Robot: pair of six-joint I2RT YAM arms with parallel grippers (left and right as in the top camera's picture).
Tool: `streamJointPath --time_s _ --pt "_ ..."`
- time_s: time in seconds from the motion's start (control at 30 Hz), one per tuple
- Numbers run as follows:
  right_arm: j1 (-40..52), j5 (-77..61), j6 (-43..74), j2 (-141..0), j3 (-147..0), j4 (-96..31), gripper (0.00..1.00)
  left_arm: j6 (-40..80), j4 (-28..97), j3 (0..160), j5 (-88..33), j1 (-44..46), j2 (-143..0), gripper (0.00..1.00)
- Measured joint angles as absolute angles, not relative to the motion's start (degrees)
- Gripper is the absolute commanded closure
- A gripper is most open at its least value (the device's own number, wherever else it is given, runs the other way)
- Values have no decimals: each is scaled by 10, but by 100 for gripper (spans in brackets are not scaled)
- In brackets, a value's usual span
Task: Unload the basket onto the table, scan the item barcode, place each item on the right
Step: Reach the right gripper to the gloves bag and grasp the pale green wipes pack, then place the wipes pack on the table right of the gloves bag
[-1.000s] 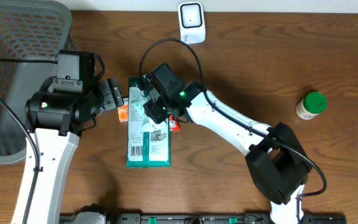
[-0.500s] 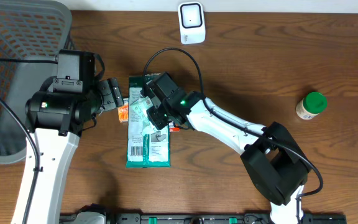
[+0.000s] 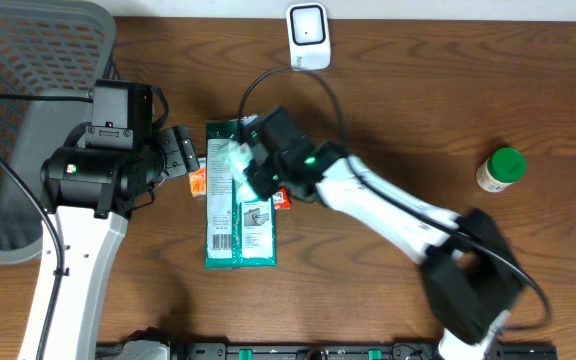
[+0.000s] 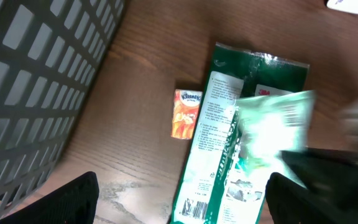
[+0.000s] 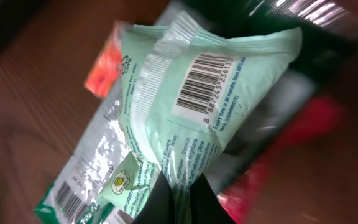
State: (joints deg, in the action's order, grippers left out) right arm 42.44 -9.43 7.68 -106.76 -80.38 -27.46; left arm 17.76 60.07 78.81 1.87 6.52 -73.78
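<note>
Two grippers of mine work over a brown wooden table (image 3: 418,90). My right gripper (image 3: 256,168) is clamped together on a mint-green packet (image 5: 166,106), pinching its lower edge between dark fingers (image 5: 166,208). The packet is crumpled and sits just above a large dark green pack (image 3: 238,215), which lies flat directly under this gripper. A black barcode (image 5: 205,79) on a white patch of the packet faces my right wrist camera at a tilt. From my left wrist the packet shows only as a pale blur.

Well beyond my right gripper, at the far table edge, stands a white scanner (image 3: 308,36), with bare wood between it and the packet. A black cable (image 3: 288,69) arches over that stretch, above my right arm. Just to the right of this gripper a red item (image 3: 282,200) peeks out against the green pack's edge; I cannot tell what it is. Far off to its right stands a green-capped bottle (image 3: 500,170), well apart from everything else.

My left gripper (image 3: 180,155) hangs with its jaws wide apart and nothing between them, just left of the green pack. A small orange tissue pack (image 4: 186,114) lies ahead of it, just beside the green pack. A grey basket (image 3: 28,90) fills the space to its left.
</note>
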Motion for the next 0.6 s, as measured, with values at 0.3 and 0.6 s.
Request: streamJointPath --time_s 0.3,0.6 --pt "360 15 -15 -945 -807 -509 99 178 601 788 19 65 -738 15" --pt "243 10 -26 -1021 -736 -515 99 178 601 788 19 65 -738 15"
